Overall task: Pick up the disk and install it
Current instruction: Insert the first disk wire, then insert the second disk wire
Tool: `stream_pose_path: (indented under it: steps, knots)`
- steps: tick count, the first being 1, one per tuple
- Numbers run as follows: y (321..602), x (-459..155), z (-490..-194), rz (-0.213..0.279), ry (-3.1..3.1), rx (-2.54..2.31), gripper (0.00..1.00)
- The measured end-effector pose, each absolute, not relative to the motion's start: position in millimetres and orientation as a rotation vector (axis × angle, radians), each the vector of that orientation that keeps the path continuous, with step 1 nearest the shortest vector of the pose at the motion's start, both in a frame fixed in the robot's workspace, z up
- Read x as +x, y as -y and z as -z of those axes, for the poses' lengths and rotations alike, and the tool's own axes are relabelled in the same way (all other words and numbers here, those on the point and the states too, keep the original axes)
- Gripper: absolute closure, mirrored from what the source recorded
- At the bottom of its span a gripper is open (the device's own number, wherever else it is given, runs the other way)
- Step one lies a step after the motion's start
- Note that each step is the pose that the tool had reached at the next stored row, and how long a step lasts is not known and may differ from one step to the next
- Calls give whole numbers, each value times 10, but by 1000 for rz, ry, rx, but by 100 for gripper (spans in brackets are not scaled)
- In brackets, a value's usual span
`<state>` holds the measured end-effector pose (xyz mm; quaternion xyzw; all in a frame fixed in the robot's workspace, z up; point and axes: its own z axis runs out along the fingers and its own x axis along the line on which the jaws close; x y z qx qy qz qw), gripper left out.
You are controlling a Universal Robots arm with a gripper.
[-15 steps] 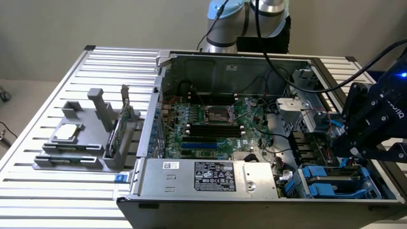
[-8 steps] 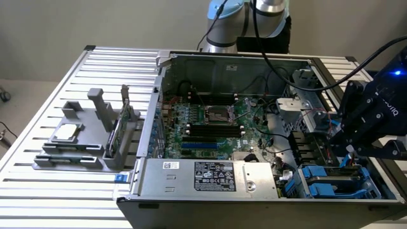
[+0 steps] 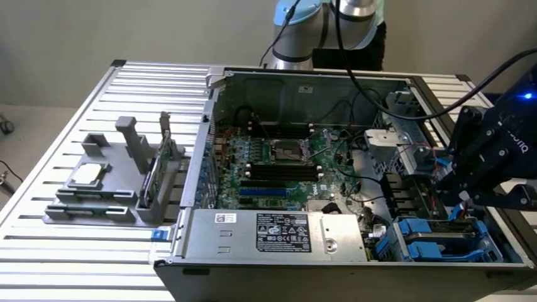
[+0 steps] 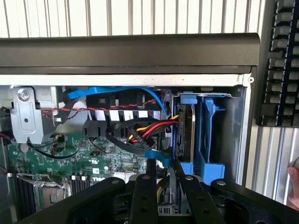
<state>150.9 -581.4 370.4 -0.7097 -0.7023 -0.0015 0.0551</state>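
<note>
The disk [image 4: 186, 135] is sitting on its edge in a blue holder [image 3: 436, 236] inside the open computer case [image 3: 251, 82], in the corner bay at the exterior view's right. A second blue holder [image 4: 209, 140] is standing just beside it. Red, yellow and black wires [image 4: 149, 130] are running up to the disk. The hand [image 4: 164, 173] is hanging right over the bay, with its black fingers [image 4: 145, 196] close together near the disk's end, but I cannot tell if they are gripping anything. The green board [image 3: 277, 170] is lying in the middle of the case. The case is resting on a ribbed metal counter [image 3: 109, 258] by a plain wall. A grey rack [image 3: 105, 189] is standing to the exterior view's left. A keyboard [image 4: 282, 60] is lying beside the case.
</note>
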Motion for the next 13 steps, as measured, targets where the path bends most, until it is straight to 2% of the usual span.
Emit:
stream_pose_path:
  steps: [6, 7, 8, 13]
  knots:
    - [5815, 1515, -3695, 6, 2131, -2154, 73]
    - [5815, 1515, -3694, 7, 2131, -2154, 76]
    - [5815, 1516, -3694, 7, 2131, -2154, 82]
    - [5842, 1517, -3688, 7, 2131, -2153, 84]
